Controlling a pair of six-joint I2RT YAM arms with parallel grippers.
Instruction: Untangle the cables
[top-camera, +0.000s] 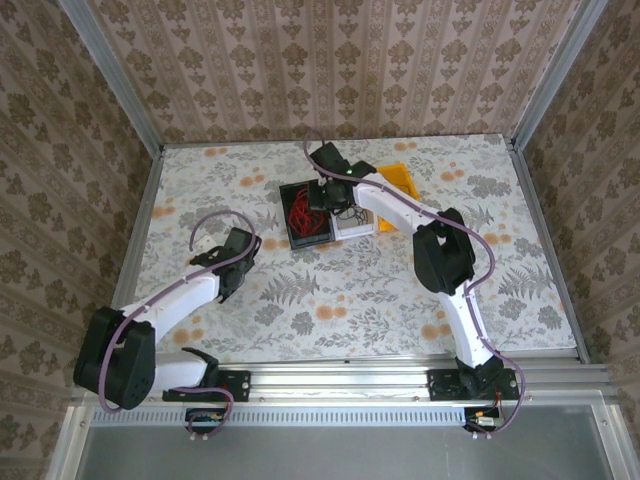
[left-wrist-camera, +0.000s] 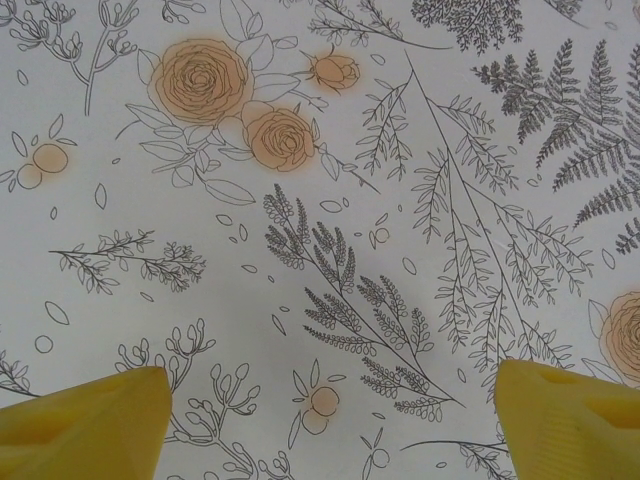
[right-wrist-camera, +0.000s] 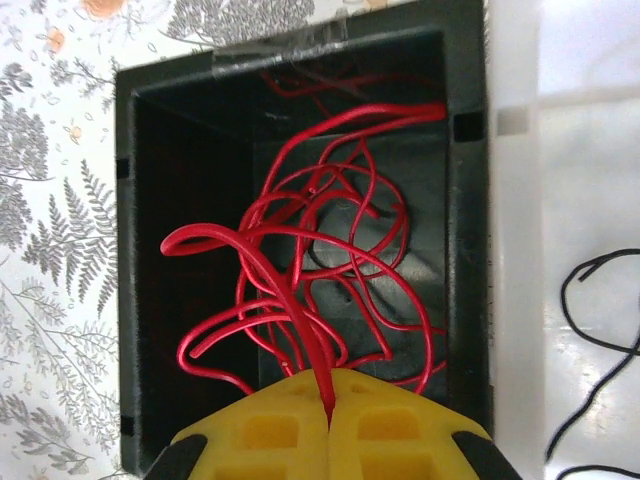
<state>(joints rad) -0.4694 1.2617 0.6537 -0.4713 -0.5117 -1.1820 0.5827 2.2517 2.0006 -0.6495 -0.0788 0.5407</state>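
Across the whole floor of the cell lies the table, covered w/ a pale floral cloth (orange blooms, grey ferns); patterned wallpaper walls close it in on 3 sides.

Right arm reaches from its base at the near edge up & left to the far middle of the table. Left arm is bent low on the near-left part, well apart from the bins.

3 bins sit together at the far centre: black bin on the left, white bin touching its right side, yellow bin behind/right, partly under the right arm.

Right gripper hangs over the black bin. In the wrist view its yellow fingers are pressed together, pinching one strand of the red cables, which rises up btwn the tips. Rest of the red bunch is a loose tangle of loops inside the black bin, some strands lying against the far wall. From above the red cables fill most of that bin.

Left gripper is spread wide, both yellow fingertips at the lower corners of the wrist view, bare cloth beneath, holding nothing. Seen from above, left gripper is near-left of the black bin.

Black cables, thin & curly, lie in the white bin, apart from the red ones
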